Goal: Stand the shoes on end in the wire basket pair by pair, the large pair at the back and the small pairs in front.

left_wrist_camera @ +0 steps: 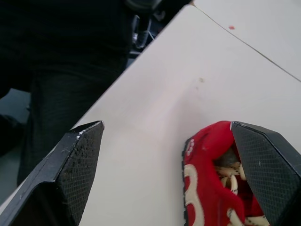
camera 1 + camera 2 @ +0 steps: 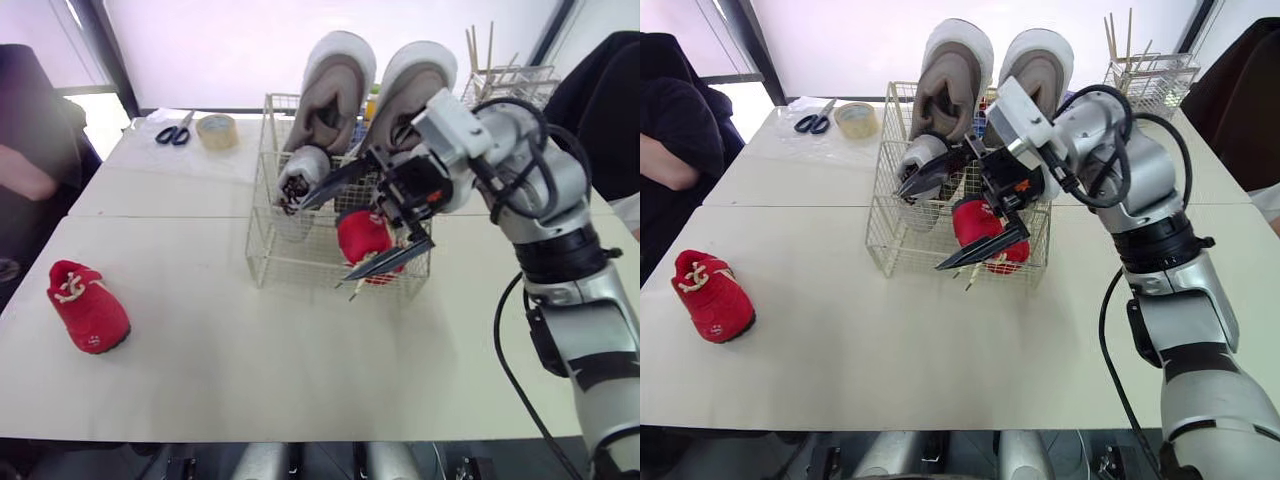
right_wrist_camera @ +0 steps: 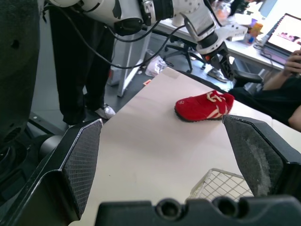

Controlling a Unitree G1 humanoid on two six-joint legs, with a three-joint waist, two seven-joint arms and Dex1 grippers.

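A wire basket (image 2: 272, 258) stands mid-table. Two large grey shoes (image 2: 335, 95) stand on end at its back. In front of them a small grey shoe (image 2: 300, 175) is on the left and a small red shoe (image 2: 360, 235) on the right. My right gripper (image 2: 322, 242) hangs open over the basket's front, and its lower finger crosses the red shoe without gripping it. A second red shoe (image 2: 88, 305) lies near the table's left edge. In the left wrist view my left gripper (image 1: 164, 125) is open, with that shoe (image 1: 211, 188) beside one finger (image 1: 268, 165).
Scissors (image 2: 175, 130) and a tape roll (image 2: 216, 130) lie at the back left. A second wire rack (image 2: 510, 80) with sticks stands at the back right. People in dark clothes sit at the left (image 2: 25, 170) and right (image 2: 610, 100) sides.
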